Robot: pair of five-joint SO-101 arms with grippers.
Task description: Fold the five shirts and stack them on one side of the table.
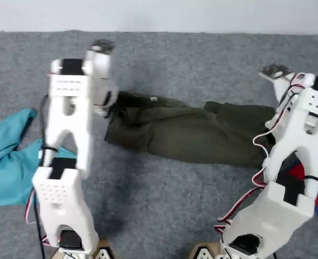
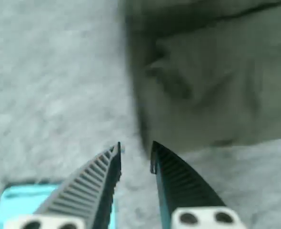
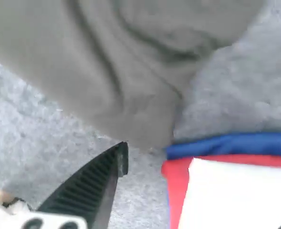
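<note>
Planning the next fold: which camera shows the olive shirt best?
The high view: it shows the olive shirt nearly whole, end to end. The left wrist view catches one blurred edge beyond the left gripper; the right wrist view, a creased part beside a red-and-blue shirt.

Desk [image 1: 164, 199]: grey covering, felt-like, coarse nap, matt; olive shirt [image 1: 186, 132]: soft woven cloth, matt, heavily creased; teal shirt [image 1: 8, 156]: thinner cloth, smoother, faint sheen along the folds; red, white and blue shirt [image 3: 235, 143]: smooth cloth, flat finish, little visible texture; left arm [image 1: 67, 124] and right arm [image 1: 294, 162]: white hard plastic shells, matt, some panels perforated; left tool [image 2: 135, 148]: fingers [image 2: 178, 181] black plastic, ribbed faces, dull finish; wires [image 1: 261, 186] on right arm: smooth red and white sheathing.
</note>
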